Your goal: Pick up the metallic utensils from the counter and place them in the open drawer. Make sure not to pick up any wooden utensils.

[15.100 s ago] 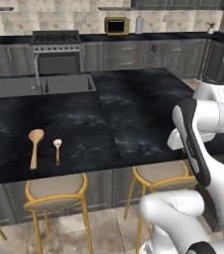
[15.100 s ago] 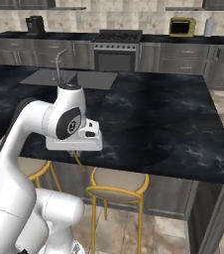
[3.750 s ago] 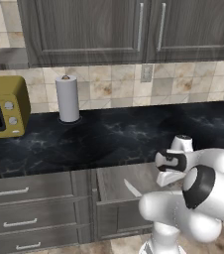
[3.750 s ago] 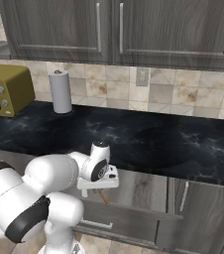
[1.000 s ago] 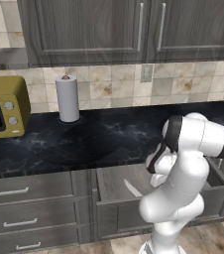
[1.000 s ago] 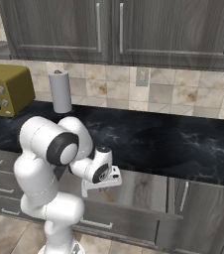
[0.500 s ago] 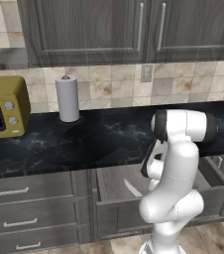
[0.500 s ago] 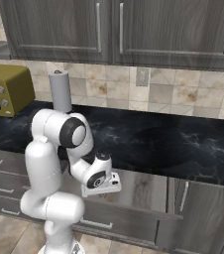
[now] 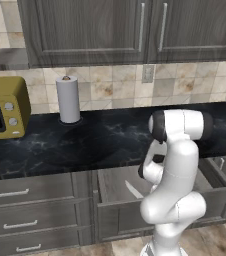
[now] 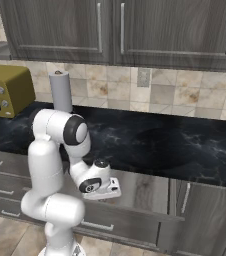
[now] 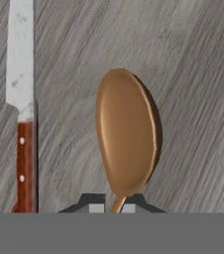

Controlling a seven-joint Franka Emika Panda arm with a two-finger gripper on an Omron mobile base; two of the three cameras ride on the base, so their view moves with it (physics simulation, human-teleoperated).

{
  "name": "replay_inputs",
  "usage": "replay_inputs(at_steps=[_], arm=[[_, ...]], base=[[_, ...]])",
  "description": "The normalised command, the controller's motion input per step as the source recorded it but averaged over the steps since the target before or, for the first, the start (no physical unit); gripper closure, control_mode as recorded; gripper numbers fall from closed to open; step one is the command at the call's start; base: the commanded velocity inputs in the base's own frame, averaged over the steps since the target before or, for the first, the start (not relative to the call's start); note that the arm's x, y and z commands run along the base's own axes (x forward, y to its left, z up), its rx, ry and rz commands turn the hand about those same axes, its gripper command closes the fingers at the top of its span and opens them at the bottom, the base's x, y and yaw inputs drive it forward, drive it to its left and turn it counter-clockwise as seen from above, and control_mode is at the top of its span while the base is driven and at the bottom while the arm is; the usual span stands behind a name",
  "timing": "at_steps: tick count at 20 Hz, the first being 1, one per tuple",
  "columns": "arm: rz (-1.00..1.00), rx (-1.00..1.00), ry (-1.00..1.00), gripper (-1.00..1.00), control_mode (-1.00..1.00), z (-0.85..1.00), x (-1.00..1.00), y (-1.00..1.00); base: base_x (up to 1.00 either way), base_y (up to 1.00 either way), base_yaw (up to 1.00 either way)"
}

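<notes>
Inside the open drawer (image 9: 116, 186) lies a knife (image 11: 21, 106), while the tool (image 11: 112, 203) pinches a brown spoon (image 11: 126, 134).

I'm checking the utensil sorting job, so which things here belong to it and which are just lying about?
Job: open drawer, knife lying in it, brown spoon held in the gripper, counter.
Lying about: paper towel roll, yellow microwave, wall outlet.

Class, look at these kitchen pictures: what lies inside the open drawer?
In the open drawer lies a knife with a wood handle. The shut gripper holds a brown spoon over its floor. The arm hides the drawer's middle.
</notes>
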Motion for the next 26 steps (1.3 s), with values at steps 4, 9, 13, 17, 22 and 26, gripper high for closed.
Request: replay_inputs(at_steps=[4,9,13,17,22,26], arm=[[0.0,0.0,0.0,-1.0,-1.0,0.0,0.0,0.0],[0.0,0.0,0.0,-1.0,-1.0,0.0,0.0,0.0],[0.0,0.0,0.0,-1.0,-1.0,0.06,0.05,0.0],[0.0,0.01,0.0,-1.0,-1.0,0.32,0.11,0.0],[-0.01,0.03,0.0,-1.0,-1.0,0.46,0.2,-0.06],[-0.03,0.08,0.02,-1.0,-1.0,0.58,0.38,-0.11]], base=[[0.0,0.0,0.0],[0.0,0.0,0.0],[0.0,0.0,0.0],[0.0,0.0,0.0],[0.0,0.0,0.0],[0.0,0.0,0.0]])
